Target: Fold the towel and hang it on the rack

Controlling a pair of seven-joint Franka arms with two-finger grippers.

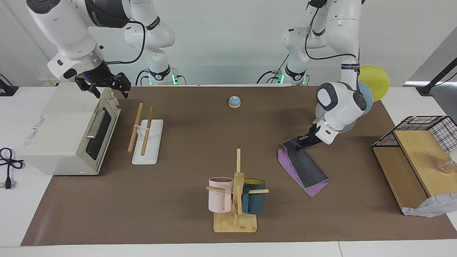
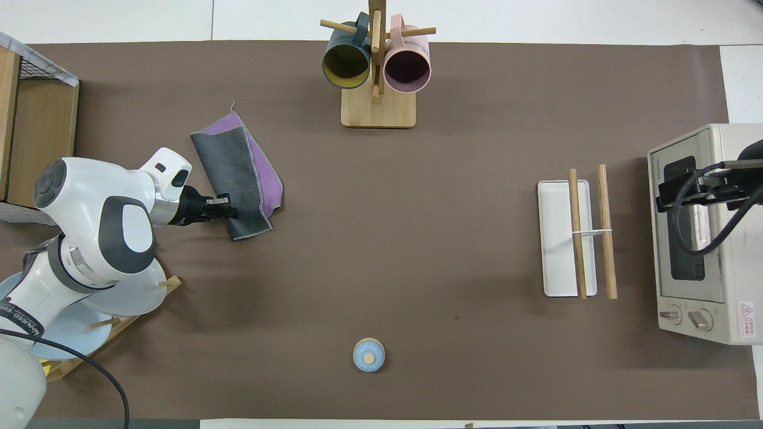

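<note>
The left hand [image 1: 301,142] is pinching the towel [image 1: 302,167] at its edge nearest the robots, fingers closed on the cloth, down at the table [image 1: 192,142]. The towel is lying folded, grey side up with a purple strip showing along one long edge, stretching away from that hand toward the table edge on the mug tree's side. The right hand [image 1: 105,86] is hanging open over the toaster oven [image 1: 68,132], waiting. Just beside that hand, toward the middle of the table, the rack [image 1: 144,134] is sitting with its two wooden rods bare, well apart from the towel.
</note>
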